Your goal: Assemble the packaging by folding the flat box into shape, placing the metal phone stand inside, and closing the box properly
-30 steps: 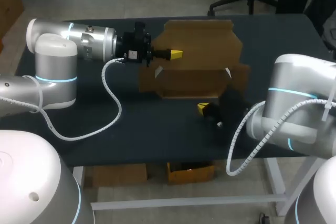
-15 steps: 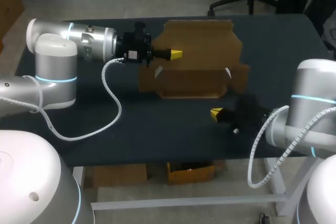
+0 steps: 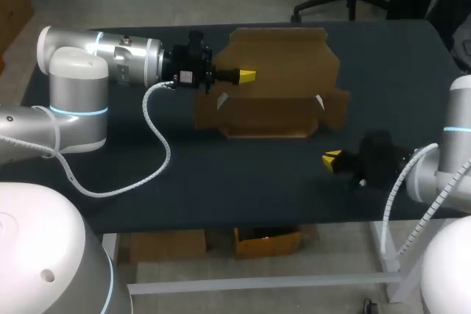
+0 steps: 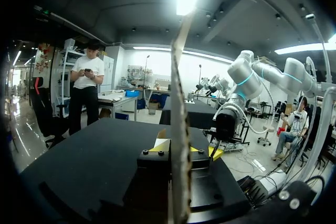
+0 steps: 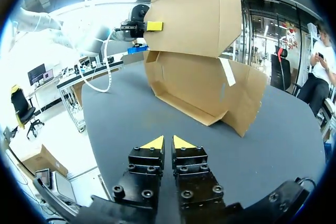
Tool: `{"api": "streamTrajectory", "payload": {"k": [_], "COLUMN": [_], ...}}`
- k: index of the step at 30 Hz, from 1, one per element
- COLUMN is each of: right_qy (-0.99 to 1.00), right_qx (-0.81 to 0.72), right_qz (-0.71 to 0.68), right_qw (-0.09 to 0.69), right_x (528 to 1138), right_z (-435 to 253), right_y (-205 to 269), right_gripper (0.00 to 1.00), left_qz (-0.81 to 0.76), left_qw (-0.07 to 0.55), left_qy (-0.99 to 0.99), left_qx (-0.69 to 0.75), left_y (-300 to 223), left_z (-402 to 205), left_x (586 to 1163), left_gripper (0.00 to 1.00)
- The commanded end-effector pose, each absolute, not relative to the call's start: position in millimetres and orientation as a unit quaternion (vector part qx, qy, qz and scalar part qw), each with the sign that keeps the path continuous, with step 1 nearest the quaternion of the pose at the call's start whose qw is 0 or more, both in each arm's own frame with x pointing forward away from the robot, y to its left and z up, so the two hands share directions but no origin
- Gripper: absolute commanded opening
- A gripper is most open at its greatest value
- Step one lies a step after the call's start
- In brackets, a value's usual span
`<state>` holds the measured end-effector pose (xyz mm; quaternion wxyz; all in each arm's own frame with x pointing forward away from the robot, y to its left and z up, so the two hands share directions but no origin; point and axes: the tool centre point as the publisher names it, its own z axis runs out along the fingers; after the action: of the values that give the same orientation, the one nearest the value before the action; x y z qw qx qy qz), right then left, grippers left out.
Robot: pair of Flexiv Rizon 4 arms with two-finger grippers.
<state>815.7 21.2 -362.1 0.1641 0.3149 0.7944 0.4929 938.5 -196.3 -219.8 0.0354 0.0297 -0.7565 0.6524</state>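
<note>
Box partly erected at the table's far middle, lid flap upright and pinched by the left hand; right hand slightly open, empty, well apart; phone stand unseen, so insertion and closing remain.

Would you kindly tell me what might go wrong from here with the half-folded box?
1. Only the left gripper holds the box, pinching the edge of its raised lid; the thin cardboard might bend or slip free.
2. The right gripper is slightly open and apart from the box, so nothing steadies its base; a pull on the lid might drag it across the table.
</note>
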Motion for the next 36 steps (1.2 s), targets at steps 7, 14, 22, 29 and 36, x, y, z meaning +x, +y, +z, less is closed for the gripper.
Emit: {"api": "streamTrajectory", "payload": {"k": [7,14,22,29,36], "right_qy": [0.809,0.818,0.828,0.829,0.833], "right_qx": [0.277,0.267,0.260,0.260,0.257], "right_qz": [0.500,0.492,0.481,0.478,0.474], "right_qw": [0.136,0.131,0.126,0.128,0.125], "right_x": [814.8,825.1,840.2,855.6,873.5], "right_z": [-351.5,-349.6,-351.0,-355.3,-361.3], "right_y": [-11.9,-26.9,-42.0,-57.8,-65.4], "right_gripper": [0.29,0.41,0.45,0.45,0.45], "left_qz": [0.652,0.652,0.652,0.652,0.652], "left_qw": [0.036,0.036,0.036,0.036,0.036], "left_qy": [-0.757,-0.757,-0.757,-0.757,-0.757], "left_qx": [0.029,0.029,0.029,0.029,0.029], "left_y": [-196.7,-196.7,-196.7,-196.7,-196.7], "left_z": [-221.5,-221.5,-221.5,-221.5,-221.5], "left_x": [938.6,938.6,938.6,938.6,938.6], "left_gripper": [0.00,0.00,0.00,0.00,0.00]}}
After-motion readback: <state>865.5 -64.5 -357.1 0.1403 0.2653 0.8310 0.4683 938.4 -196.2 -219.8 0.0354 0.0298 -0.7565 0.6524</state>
